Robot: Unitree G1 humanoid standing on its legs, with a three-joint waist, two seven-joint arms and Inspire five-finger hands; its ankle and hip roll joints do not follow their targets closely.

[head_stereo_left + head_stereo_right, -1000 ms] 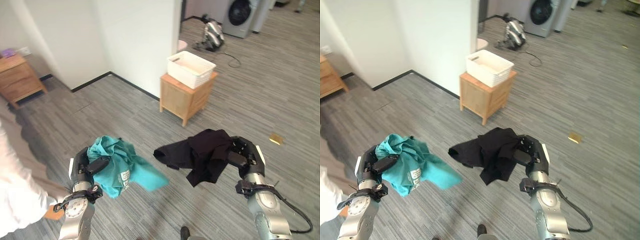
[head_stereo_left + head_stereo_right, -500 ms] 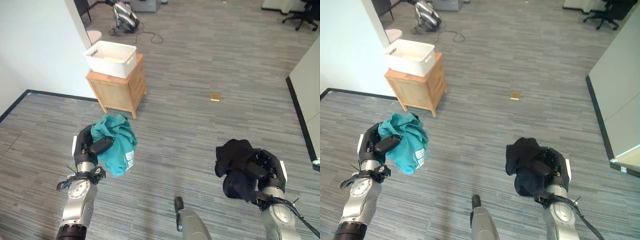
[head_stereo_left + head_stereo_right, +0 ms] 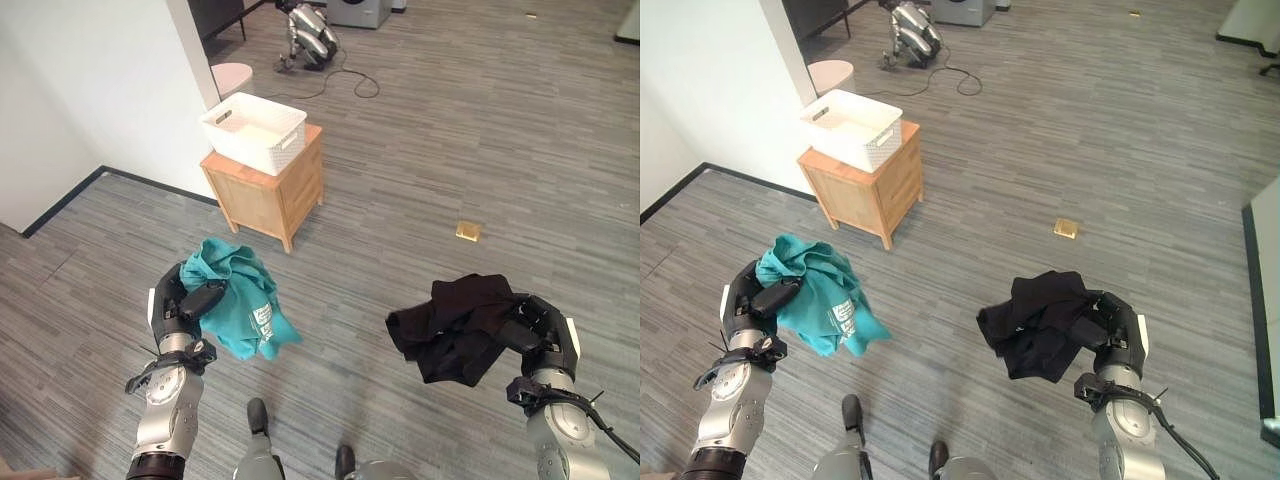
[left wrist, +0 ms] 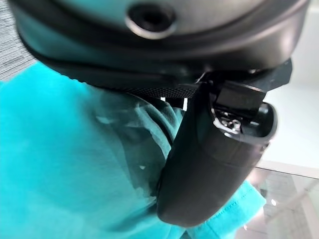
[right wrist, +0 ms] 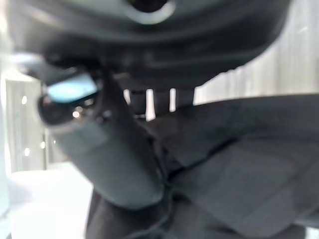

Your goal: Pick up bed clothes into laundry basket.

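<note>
My left hand clutches the teal shirt, my right hand grips the black garment, both lifted off the floor for carrying to the white basket ahead, slightly left.

A teal garment, a black garment, a white basket, grey striped floor.

Soft matt teal cloth garment; limp black cloth garment; white plastic lattice basket; smooth light wooden cabinet; grey striped floor.
</note>
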